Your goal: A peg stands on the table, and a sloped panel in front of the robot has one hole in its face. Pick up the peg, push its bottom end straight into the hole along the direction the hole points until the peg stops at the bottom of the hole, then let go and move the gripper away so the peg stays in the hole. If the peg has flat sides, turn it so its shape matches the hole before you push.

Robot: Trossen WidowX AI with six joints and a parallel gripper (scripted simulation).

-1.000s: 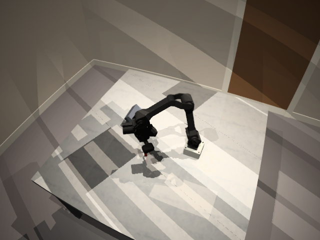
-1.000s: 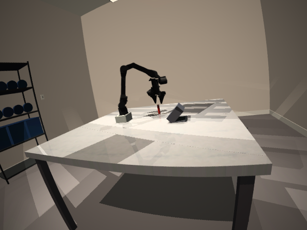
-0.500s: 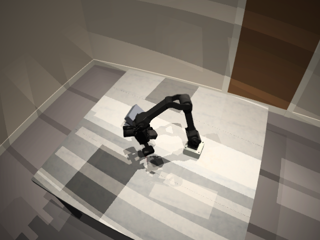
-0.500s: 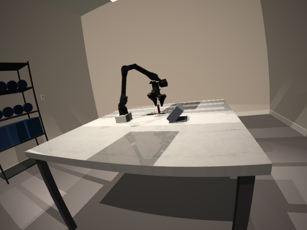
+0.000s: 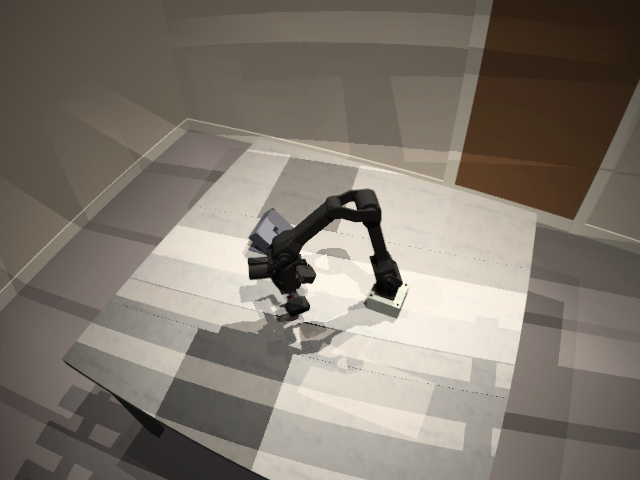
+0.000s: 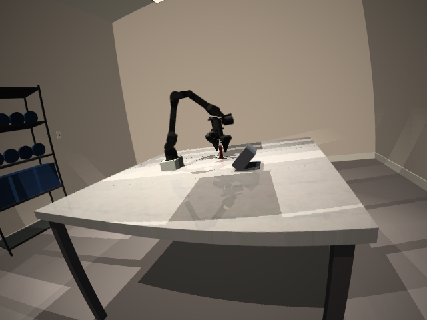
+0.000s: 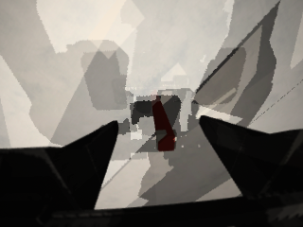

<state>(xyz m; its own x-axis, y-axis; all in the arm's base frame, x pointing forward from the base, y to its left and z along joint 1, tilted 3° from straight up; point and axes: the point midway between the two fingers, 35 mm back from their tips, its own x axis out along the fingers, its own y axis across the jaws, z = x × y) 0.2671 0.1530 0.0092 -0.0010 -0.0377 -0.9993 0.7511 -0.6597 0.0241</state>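
The red peg [image 6: 221, 152] [image 7: 164, 124] stands upright on the table. My gripper [image 6: 221, 151] [image 7: 159, 121] is open and points down, with its fingertips around the top of the peg, one on each side. In the wrist view the peg shows between the two fingers, with space on both sides. In the top view the arm's gripper hides most of the peg. The grey sloped panel [image 5: 270, 229] [image 6: 245, 157] stands near the gripper. Its dark hole [image 5: 276, 229] shows in the top view, partly beside the arm; the hole's shape is too small to tell.
The table [image 5: 361, 428] [image 6: 137, 203] carries the arm's pale base block [image 5: 385, 304] [image 6: 171, 164]. The arm arches from the base over to the gripper, passing close to the panel in the top view. A shelf rack [image 6: 51, 155] stands on the floor away from the table.
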